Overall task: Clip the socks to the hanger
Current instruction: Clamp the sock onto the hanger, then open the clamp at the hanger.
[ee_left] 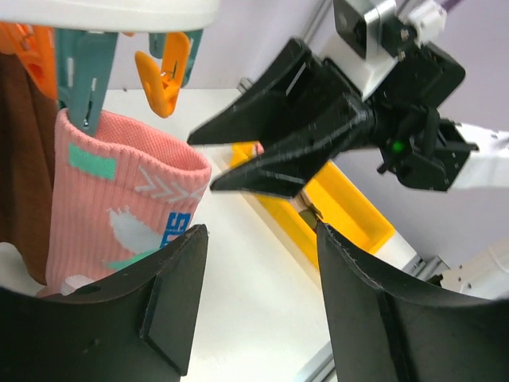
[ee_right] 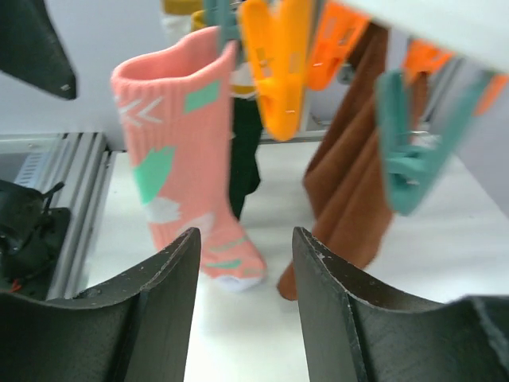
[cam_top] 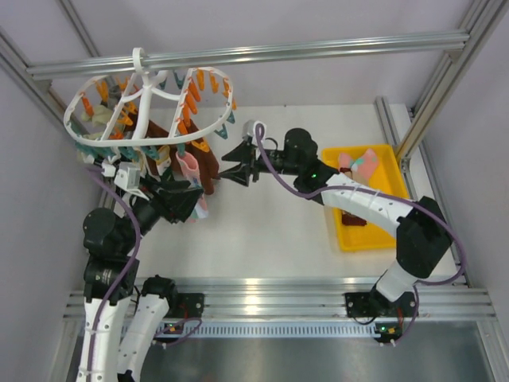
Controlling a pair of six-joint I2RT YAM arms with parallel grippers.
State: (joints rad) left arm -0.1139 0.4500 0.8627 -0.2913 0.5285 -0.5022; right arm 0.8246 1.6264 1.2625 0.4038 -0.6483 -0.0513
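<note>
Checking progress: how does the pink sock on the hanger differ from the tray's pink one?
The hung sock dangles from a teal clip; the tray sock lies in the yellow tray. The hung sock is stretched straight; the tray sock looks bunched up. Both are pink with mint patches.

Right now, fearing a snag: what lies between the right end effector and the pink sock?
Nothing; the right wrist view shows only bare table between the right end effector and the pink sock.
</note>
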